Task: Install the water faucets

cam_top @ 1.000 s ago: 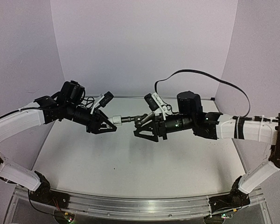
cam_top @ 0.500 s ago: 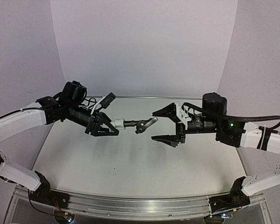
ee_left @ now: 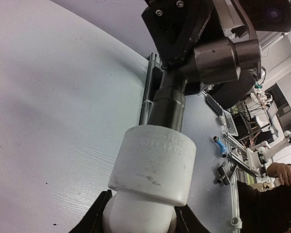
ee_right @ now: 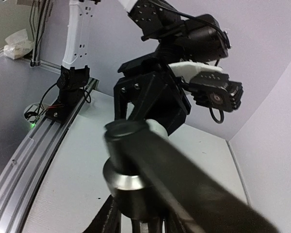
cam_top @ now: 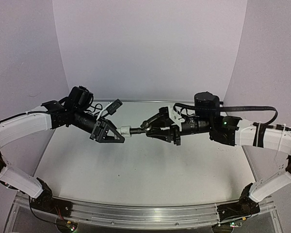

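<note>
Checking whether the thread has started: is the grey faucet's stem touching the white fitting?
Touching. The left wrist view shows the faucet with its dark stem seated in the open end of the white fitting, with no gap between them.

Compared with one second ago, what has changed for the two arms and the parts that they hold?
The right pincer let go of the water faucet, drew back to the right with its jaws wide, then returned and closed on it again. The left pincer kept its grip on the white fitting, with the faucet's stem in it, almost in the same place.
</note>
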Robot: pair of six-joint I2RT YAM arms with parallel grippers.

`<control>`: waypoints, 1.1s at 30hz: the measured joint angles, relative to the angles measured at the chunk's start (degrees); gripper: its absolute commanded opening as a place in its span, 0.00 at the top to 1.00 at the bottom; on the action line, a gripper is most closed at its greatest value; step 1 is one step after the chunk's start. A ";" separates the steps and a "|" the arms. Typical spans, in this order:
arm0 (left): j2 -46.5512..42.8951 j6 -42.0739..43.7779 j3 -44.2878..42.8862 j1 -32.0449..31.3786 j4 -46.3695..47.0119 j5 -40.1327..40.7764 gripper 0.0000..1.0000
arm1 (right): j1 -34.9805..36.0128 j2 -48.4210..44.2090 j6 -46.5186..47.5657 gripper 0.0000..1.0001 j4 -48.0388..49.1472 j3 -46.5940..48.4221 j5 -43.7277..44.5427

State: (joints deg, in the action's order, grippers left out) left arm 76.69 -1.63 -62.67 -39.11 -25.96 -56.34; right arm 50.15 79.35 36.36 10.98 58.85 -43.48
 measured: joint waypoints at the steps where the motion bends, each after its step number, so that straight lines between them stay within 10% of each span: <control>1: 0.11 0.02 0.00 0.02 -0.07 -0.11 1.00 | -0.04 0.52 -2.34 0.84 0.72 0.00 0.28; 3: 0.22 0.09 -0.09 0.13 -0.44 0.00 1.00 | -0.11 1.22 -6.60 1.00 2.73 -0.02 0.59; 11: -2.38 3.76 -0.28 0.22 -0.50 8.44 1.00 | -0.26 3.08 -46.51 1.00 19.50 -6.54 5.11; 16: -6.58 6.32 1.09 -0.37 1.57 16.74 1.00 | -0.94 6.12 -84.80 0.62 25.88 -6.51 6.45; 21: -8.15 5.77 2.84 -0.44 2.91 22.01 1.00 | -3.37 7.23 -99.91 0.13 23.78 -6.27 11.23; 28: -10.23 1.40 4.96 0.35 3.50 30.86 1.00 | -6.43 0.85 -84.46 0.05 13.31 -8.09 14.56; 33: -9.11 -1.44 5.07 1.31 3.78 23.93 1.00 | -5.31 -7.19 -55.36 0.05 6.38 -8.85 14.75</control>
State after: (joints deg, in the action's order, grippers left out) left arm 67.57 -3.07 -57.60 -37.80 -22.17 -32.40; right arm 44.84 72.16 -19.00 17.37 50.00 -28.73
